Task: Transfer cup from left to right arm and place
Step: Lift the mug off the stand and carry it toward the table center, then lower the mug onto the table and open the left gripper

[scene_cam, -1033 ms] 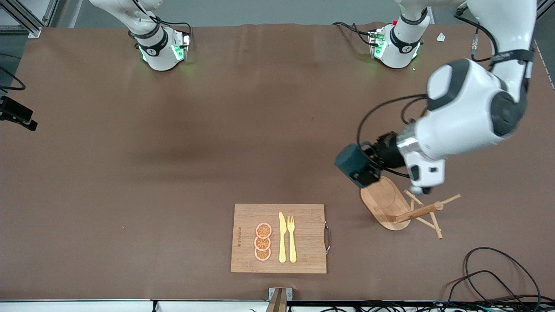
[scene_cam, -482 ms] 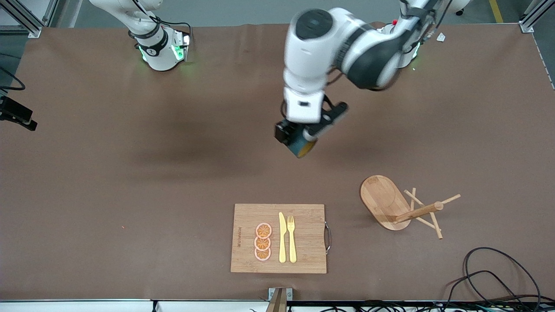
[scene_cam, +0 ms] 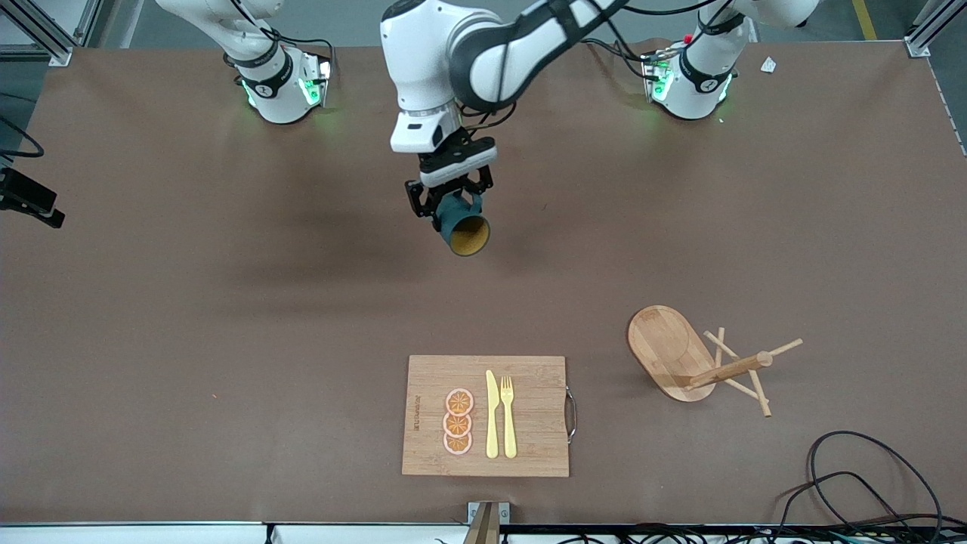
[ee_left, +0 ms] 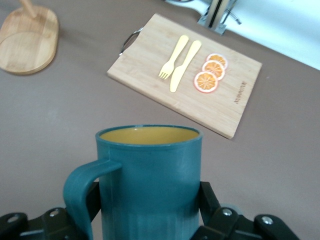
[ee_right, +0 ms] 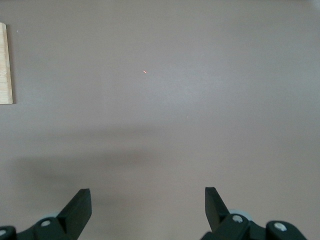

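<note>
- left gripper [scene_cam: 451, 202] fingers clamped on cup [scene_cam: 462, 227], held tilted in the air over mid table [scene_cam: 227, 302]
- right gripper [ee_right: 147, 200] fingers open, waiting
- handover tip: keep cup steady, leave body free for right fingers

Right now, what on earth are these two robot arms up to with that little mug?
The left hand is shut on the cup, a teal mug, and holds it in the air over the bare middle of the table. The right hand waits open above bare tabletop. A wooden peg rack and a cutting board with cutlery lie nearer the front camera.
</note>
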Available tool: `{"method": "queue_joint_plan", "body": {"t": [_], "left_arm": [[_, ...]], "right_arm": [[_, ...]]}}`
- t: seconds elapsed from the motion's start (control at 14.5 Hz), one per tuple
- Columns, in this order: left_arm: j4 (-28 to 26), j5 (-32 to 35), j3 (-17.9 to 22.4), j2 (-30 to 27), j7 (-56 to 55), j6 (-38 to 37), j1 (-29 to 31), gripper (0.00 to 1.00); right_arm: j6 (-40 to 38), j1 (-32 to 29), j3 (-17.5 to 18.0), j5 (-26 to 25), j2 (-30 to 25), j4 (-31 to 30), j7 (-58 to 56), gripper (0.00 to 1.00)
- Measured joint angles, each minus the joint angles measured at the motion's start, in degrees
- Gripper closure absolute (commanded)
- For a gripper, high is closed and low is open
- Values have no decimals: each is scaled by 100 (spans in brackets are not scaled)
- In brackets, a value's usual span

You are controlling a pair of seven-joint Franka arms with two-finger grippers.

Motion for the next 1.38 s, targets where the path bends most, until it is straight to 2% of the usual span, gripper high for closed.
{"method": "queue_joint_plan", "body": {"t": [0.21,0.62,0.83,1.03,1.17,1.31,1.38], "left_arm": [[-58,1193,19,448,-835,-73,-439,56],[-119,3343,65,1684,-2260,-1136,-1160,56],[-119,4014,103,2289,-2557,-1605,-1336,54],[-71,4373,462,2577,-2682,-1950,-1742,50],[-51,4378,807,2649,-2687,-1991,-2074,35],[-18,4378,902,2722,-2690,-2128,-2203,6],[-17,4364,902,2742,-2690,-2182,-2226,0]], "right_arm": [[0,0,0,0,0,0,-2,0],[0,-15,-7,1,0,-19,-7,0],[0,-60,-12,1,0,-39,-16,0],[0,-65,-12,2,0,-44,-20,0],[0,-65,-12,2,0,-45,-21,0],[0,-65,-12,2,0,-45,-22,0],[0,-65,-12,2,0,-46,-22,0]]}}
